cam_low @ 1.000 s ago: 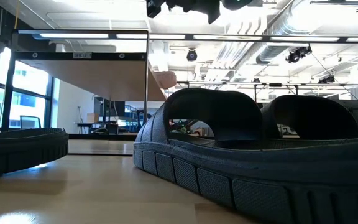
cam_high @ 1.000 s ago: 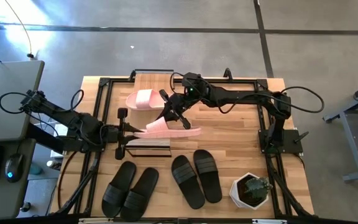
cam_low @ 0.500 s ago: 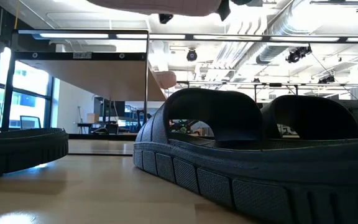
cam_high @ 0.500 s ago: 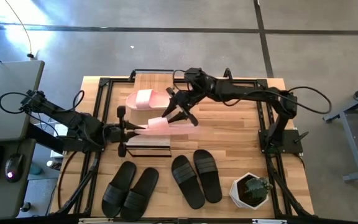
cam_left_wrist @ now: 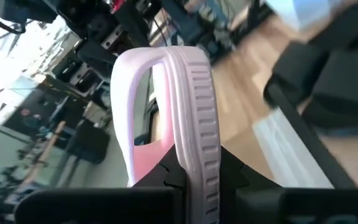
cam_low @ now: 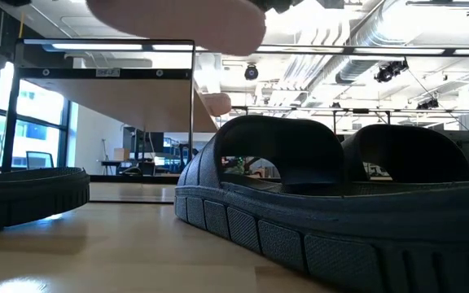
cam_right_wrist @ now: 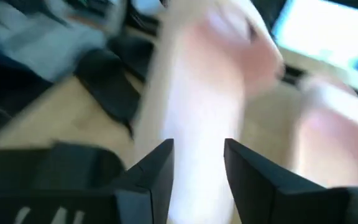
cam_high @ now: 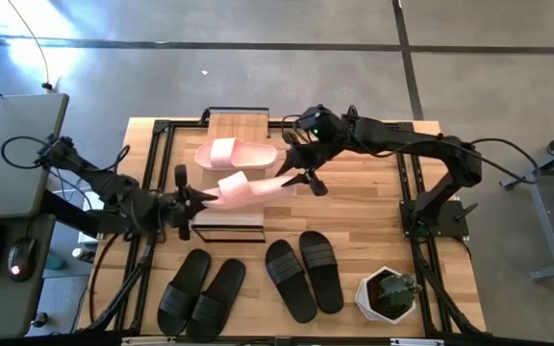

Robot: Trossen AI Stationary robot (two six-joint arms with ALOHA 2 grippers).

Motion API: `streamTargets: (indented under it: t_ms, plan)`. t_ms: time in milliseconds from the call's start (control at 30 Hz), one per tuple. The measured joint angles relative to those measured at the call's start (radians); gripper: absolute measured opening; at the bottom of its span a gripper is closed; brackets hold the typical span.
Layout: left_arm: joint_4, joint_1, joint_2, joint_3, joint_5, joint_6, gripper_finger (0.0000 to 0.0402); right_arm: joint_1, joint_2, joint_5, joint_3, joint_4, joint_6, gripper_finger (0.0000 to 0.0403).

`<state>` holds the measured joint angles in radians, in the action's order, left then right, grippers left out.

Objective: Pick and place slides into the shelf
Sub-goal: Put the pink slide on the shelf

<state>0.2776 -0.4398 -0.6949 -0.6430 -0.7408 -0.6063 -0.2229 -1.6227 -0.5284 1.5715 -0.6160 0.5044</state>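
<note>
the left hand (cam_high: 192, 200) is clamped on a pink slide (cam_high: 248, 187) held over the shelf (cam_high: 229, 223); its wrist view shows the sole edge-on. the right hand (cam_high: 301, 177) stands open beside its heel. black slides (cam_high: 303, 272) block the low view.

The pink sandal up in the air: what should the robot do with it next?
Probably carry it to the shelf. The left gripper is shut on the pink sandal, the right gripper stands open beside its far end, and the shelf lies just below.
</note>
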Motion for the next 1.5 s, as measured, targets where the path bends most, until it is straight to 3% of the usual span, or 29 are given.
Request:
streamTargets:
  t_ms: [167,300,500,733,967,1167,1333,1400,1500]
  plan:
    - [0.067,-0.174,-0.010,0.000,-0.198,-0.083,0.0019,0.043,0.002,0.280,0.000,-0.046,0.040,0.0111]
    - [0.132,-0.279,-0.020,0.000,-0.321,-0.083,0.0019,0.067,0.002,0.356,0.000,-0.042,0.046,0.0089]
    - [0.292,-0.356,-0.029,0.000,-0.393,0.043,0.0019,0.099,0.012,0.437,-0.035,-0.047,0.047,0.0049]
    - [0.438,-0.359,-0.026,0.000,-0.382,0.150,0.0019,0.148,0.179,0.605,-0.331,0.213,0.054,0.0003]
    - [0.577,-0.359,-0.021,0.000,-0.332,0.247,0.0018,0.122,0.286,0.509,-0.525,0.434,0.034,0.0009]
    - [0.654,-0.359,-0.021,0.000,-0.303,0.324,0.0018,0.069,0.256,0.311,-0.554,0.545,0.024,0.0010]
    - [0.694,-0.359,-0.021,0.000,-0.288,0.356,0.0018,-0.004,0.206,0.180,-0.555,0.610,-0.117,0.0012]
    - [0.717,-0.359,-0.021,0.000,-0.287,0.382,0.0019,-0.032,0.193,0.117,-0.555,0.599,-0.156,0.0023]
    - [0.751,-0.359,-0.021,0.000,-0.280,0.421,0.0036,-0.039,0.183,0.113,-0.555,0.592,-0.141,0.0055]
